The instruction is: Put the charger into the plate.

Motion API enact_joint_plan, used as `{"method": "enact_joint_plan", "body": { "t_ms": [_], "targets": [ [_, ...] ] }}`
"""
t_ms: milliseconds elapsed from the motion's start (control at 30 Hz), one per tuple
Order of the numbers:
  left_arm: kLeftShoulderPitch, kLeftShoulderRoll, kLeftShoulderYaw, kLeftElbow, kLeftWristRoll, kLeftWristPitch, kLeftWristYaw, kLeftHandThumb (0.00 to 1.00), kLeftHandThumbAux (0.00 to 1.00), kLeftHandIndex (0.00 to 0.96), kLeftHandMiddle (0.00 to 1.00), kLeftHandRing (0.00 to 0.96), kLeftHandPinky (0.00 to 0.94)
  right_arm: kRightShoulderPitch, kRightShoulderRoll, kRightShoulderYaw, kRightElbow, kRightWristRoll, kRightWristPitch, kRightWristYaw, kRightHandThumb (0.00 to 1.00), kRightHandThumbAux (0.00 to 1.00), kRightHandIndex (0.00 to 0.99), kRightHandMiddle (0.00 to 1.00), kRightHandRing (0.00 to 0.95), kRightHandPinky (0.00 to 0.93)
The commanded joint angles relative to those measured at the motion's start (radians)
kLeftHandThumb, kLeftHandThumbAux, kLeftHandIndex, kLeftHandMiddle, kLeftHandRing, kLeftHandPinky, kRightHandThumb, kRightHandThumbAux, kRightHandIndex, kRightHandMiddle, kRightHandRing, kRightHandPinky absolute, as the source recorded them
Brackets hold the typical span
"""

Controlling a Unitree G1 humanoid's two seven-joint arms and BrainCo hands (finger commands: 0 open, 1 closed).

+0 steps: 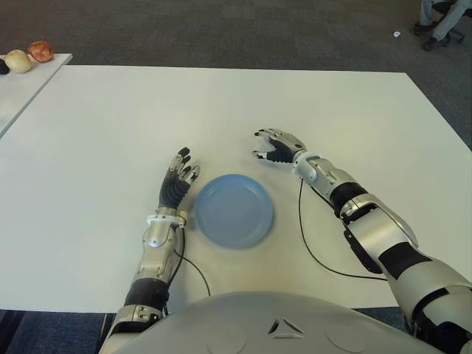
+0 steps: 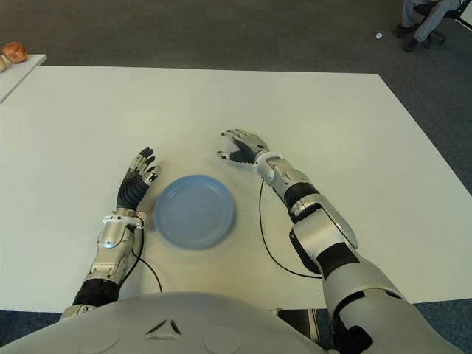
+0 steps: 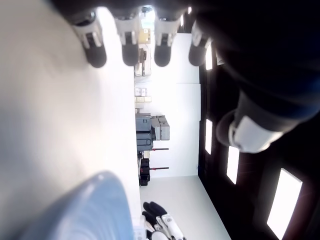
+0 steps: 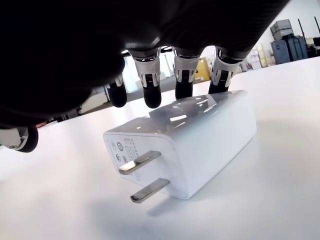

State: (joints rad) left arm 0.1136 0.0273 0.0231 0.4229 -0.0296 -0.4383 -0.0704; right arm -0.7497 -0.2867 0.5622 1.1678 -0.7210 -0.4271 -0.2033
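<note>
Left eye view: the right hand (image 1: 274, 147) hangs palm-down over the white table (image 1: 103, 133), just beyond the far right edge of the blue plate (image 1: 234, 209). The charger is hidden beneath that hand here. The left hand (image 1: 177, 183) shows just beside the plate's left edge, fingers straight and spread, holding nothing. The right hand is plainly the nearer one to the charger, and the plate lies a short way toward the robot from it.

Right eye view: the same layout. A black cable (image 2: 263, 236) trails across the table beside the right forearm. Grey carpet (image 2: 221, 29) surrounds the table, a second table corner with small rounded objects (image 2: 15, 51) shows far left, and a seated person's legs (image 2: 420, 22) show far right.

Left wrist view: four fingertips (image 3: 130, 50) stand apart over bare table, with the plate's rim (image 3: 85, 210) close by.

Right wrist view: the white charger (image 4: 185, 145) lies flat on the table directly under the palm, its two metal prongs (image 4: 142, 175) pointing toward the wrist and its long side running across the line of the fingers. The fingertips (image 4: 150, 95) hang just above its far top edge, apart from the thumb (image 4: 20, 137); whether they touch it I cannot tell. They are not yet clamped, so the coming move looks like closing down on the block.
</note>
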Motion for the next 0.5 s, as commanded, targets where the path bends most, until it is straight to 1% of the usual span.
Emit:
{"method": "enact_joint_plan", "body": {
  "t_ms": [33,200,500],
  "targets": [
    [0.077,-0.008,-0.007,0.057,-0.004,0.071,-0.013,0.0,0.566,0.0,0.01,0.0,0.017,-0.005,-0.004,-0.006,0.008,0.007,0.001,-0.006,0.266,0.233,0.0,0.0,0.0,0.0],
    [0.077,-0.007,-0.006,0.055,-0.006,0.073,-0.016,0.0,0.563,0.0,0.011,0.0,0.015,-0.005,-0.013,-0.01,0.003,0.009,0.004,-0.009,0.253,0.237,0.0,0.0,0.0,0.0],
    [0.078,-0.002,-0.006,0.049,-0.014,0.079,-0.029,0.0,0.56,0.0,0.007,0.0,0.009,-0.004,-0.028,-0.017,0.003,0.004,0.034,-0.035,0.243,0.24,0.0,0.0,0.0,0.0]
  ]
}}
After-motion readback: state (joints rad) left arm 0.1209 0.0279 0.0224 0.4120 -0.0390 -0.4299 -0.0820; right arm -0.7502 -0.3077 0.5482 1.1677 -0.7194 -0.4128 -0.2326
